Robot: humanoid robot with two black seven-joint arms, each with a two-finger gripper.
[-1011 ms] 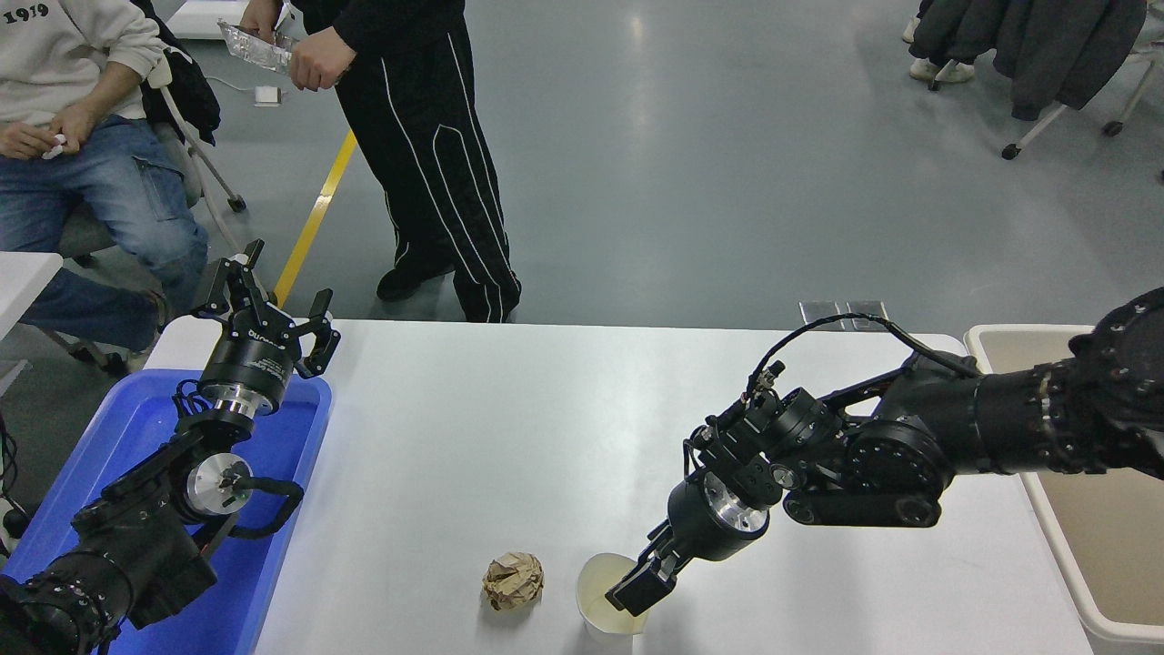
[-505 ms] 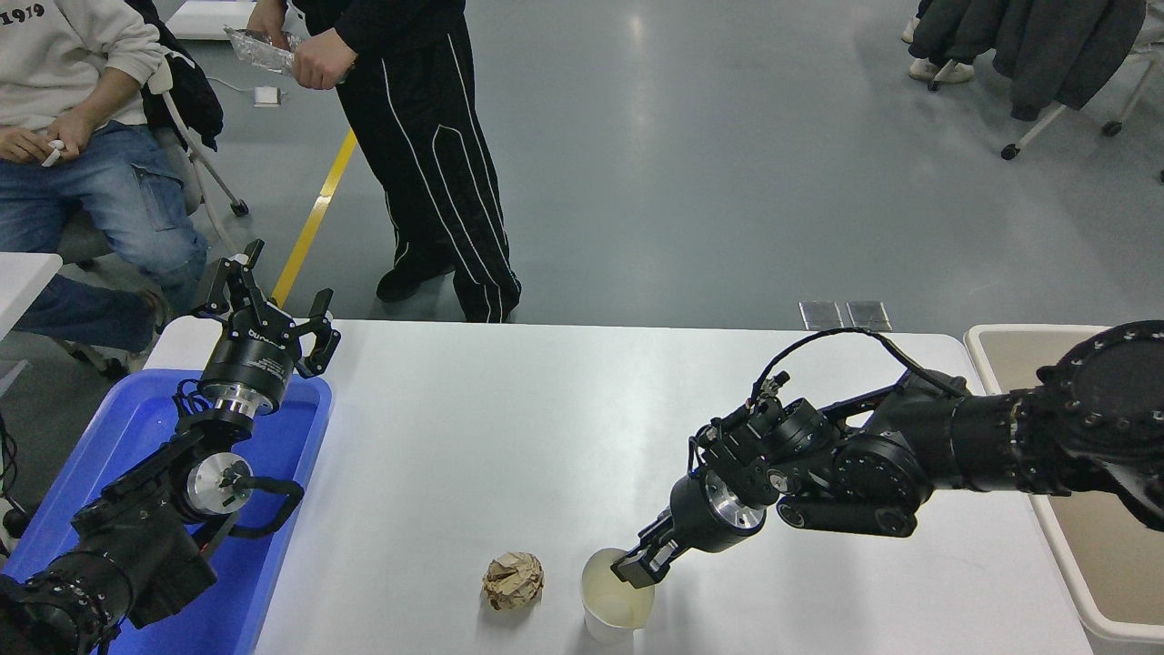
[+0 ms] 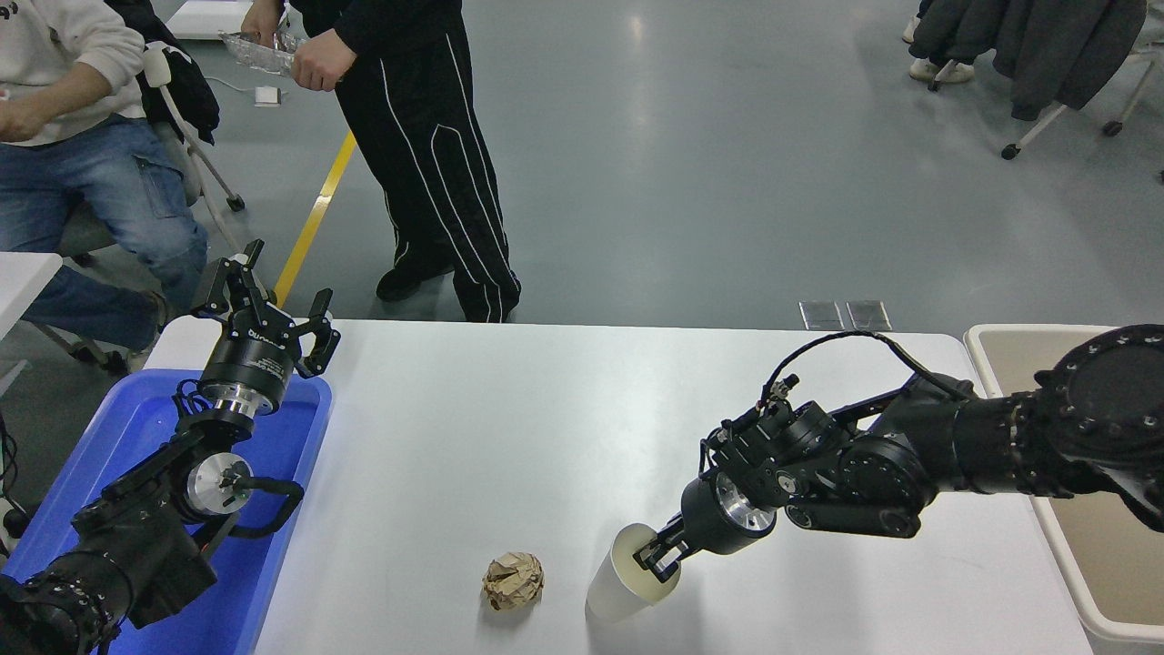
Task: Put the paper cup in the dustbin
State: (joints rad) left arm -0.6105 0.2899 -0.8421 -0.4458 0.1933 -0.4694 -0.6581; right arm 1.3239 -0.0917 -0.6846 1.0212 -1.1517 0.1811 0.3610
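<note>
Room: grey polished floor with a yellow line, chairs draped with dark coats at the far right, and the white tabletop (image 3: 509,428) filling the lower half.
Nearest, left: the left gripper (image 3: 264,305) is parked over the blue tray (image 3: 273,509), fingers spread and holding nothing.
Nearest, centre: the crumpled brown paper ball (image 3: 514,580) sits untouched on the tabletop, just left of the action.
The cup: the paper cup (image 3: 627,575) is tipped hard now, mouth swung up toward the arm, base low near the tabletop. Half a second ago it stood upright with its mouth facing the camera.
Right gripper: the right gripper (image 3: 657,561) has one finger inside the rim and one outside, closed down on the cup wall. It has pulled up and to the right since the last look.
Meaning: the pinch looks to have taken and the lift has started, though whether the base has fully left the tabletop is hard to tell from here.
Still to do: carry it right to the dustbin (image 3: 987,338), at the tabletop's right end, well apart from the cup.
Far side: a person (image 3: 418,136) in black striped trousers stands holding something silvery; another person sits at the upper left.
Writing: small white print on the left gripper's body, too small to read.
</note>
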